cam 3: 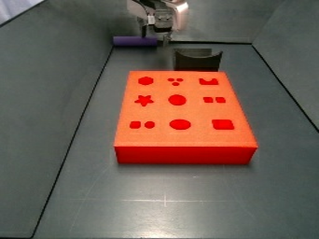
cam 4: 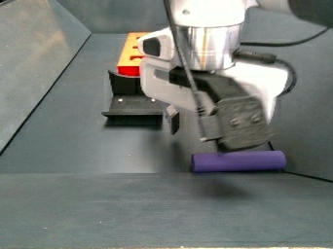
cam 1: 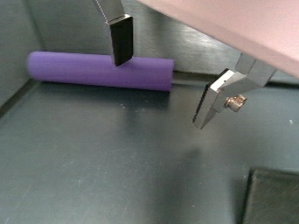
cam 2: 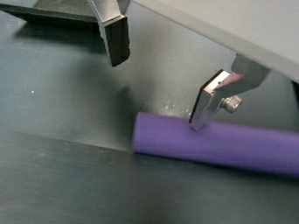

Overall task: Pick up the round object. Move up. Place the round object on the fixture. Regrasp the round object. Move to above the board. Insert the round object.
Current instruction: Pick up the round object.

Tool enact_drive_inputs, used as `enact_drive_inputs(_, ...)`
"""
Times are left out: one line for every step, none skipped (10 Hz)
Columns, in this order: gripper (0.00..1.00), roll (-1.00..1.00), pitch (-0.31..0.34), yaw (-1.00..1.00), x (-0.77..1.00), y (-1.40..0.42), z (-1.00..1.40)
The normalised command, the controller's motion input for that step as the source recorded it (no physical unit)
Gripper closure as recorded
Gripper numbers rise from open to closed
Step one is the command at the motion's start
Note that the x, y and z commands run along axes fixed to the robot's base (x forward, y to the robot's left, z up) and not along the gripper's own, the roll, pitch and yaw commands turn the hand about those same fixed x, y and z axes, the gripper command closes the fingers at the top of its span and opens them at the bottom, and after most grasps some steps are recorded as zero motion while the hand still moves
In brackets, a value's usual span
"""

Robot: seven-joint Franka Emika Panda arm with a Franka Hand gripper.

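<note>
The round object, a purple peg (cam 1: 103, 70) (cam 2: 216, 144), lies flat on the grey floor near the back wall, and both side views show it too (cam 3: 131, 41) (cam 4: 239, 160). My gripper (cam 1: 160, 94) (cam 2: 156, 94) hangs just over one end of it, open, with nothing between the fingers (cam 1: 118, 39). In a side view the gripper (cam 3: 159, 28) is beside the peg, behind the board. The black fixture (cam 3: 196, 58) (cam 4: 136, 105) stands between the peg and the red board (cam 3: 185, 112).
Grey walls close in the floor on the far side and both flanks (cam 3: 75, 75). The red board (cam 4: 130, 51) fills the middle of the floor. A dark block (cam 1: 274, 197) shows at the edge of a wrist view.
</note>
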Motion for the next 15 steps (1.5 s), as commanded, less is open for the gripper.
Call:
enact_drive_inputs(0.0,-0.15,-0.04,-0.6,0.0,0.25,0.03)
enact_drive_inputs(0.0,-0.13,-0.011,-0.57,0.0,0.28,0.15)
enact_drive_inputs(0.0,-0.21,0.0,-0.52,0.0,0.25,0.0)
enact_drive_inputs(0.0,-0.29,-0.084,-0.69,-0.03,0.01,-0.45)
enact_drive_inputs(0.0,-0.29,-0.087,-0.67,-0.03,0.01,-0.44)
enact_drive_inputs(0.0,-0.3,-0.099,-0.61,-0.05,0.07,-0.43)
enact_drive_inputs(0.0,-0.29,-0.1,-0.64,-0.05,0.04,-0.4)
enact_drive_inputs(0.0,-0.26,-0.073,-0.73,-0.06,0.0,-0.3)
enact_drive_inputs(0.0,-0.23,-0.057,-0.86,-0.01,-0.02,-0.21)
enact_drive_inputs(0.0,-0.19,-0.077,-0.91,0.0,-0.04,-0.11)
enact_drive_inputs(0.0,-0.19,-0.09,-0.93,0.0,-0.05,-0.03)
enact_drive_inputs(0.0,-0.23,-0.114,-0.89,0.0,-0.05,-0.03)
enact_drive_inputs(0.0,-0.3,-0.094,-0.77,-0.11,-0.02,-0.11)
enact_drive_inputs(0.0,-0.27,-0.07,-0.72,-0.25,0.0,-0.1)
enact_drive_inputs(0.0,-0.26,-0.061,-0.67,-0.33,0.0,-0.12)
